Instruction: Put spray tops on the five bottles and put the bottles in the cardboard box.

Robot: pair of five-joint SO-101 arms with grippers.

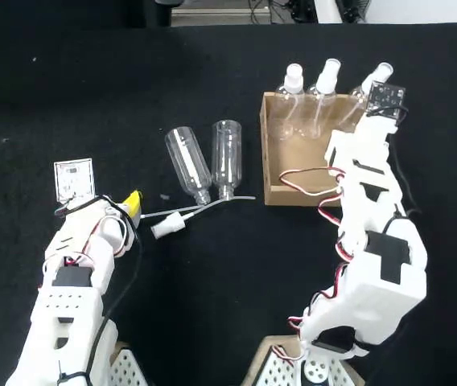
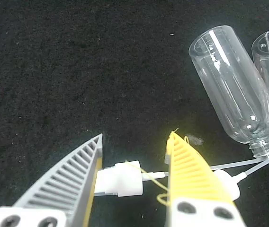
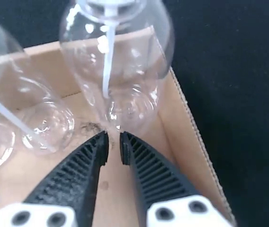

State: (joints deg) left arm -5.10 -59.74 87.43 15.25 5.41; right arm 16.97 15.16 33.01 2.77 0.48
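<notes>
Toward the near left corner of the surface, the left claw (image 2: pixel 136 138) sits low with its fingers spread. A white spray top (image 2: pixel 120 178) lies on its side between them, not yet pinched. We judge this to be the pick-up of the fourth top, and the first risk is here. The top is small and round, so a squeeze that lands off its middle could pop it out sideways or catch its thin tube instead of its body. A second spray top (image 2: pixel 227 183) lies just beyond the yellow finger (image 2: pixel 191 179), and the two tubes run close together. We think closing or lifting could drag that neighbour along or tangle the pair. Near the middle of the surface one capless bottle (image 1: pixel 188 163) and another bottle (image 1: pixel 227 157) lie side by side, necks toward the near edge and close to the tube ends. A tug on a tube could set either one rolling. Toward the far right stands the cardboard box (image 1: pixel 267 161), with three capped bottles (image 1: pixel 323 92) upright along its far wall. The right claw (image 3: pixel 114 140) hangs inside the box, fingers pressed almost together and holding nothing, its tips just beside the base of the rightmost bottle (image 3: pixel 120 71). If it withdraws carelessly, we fear it could clip that bottle and tip it into the others.
</notes>
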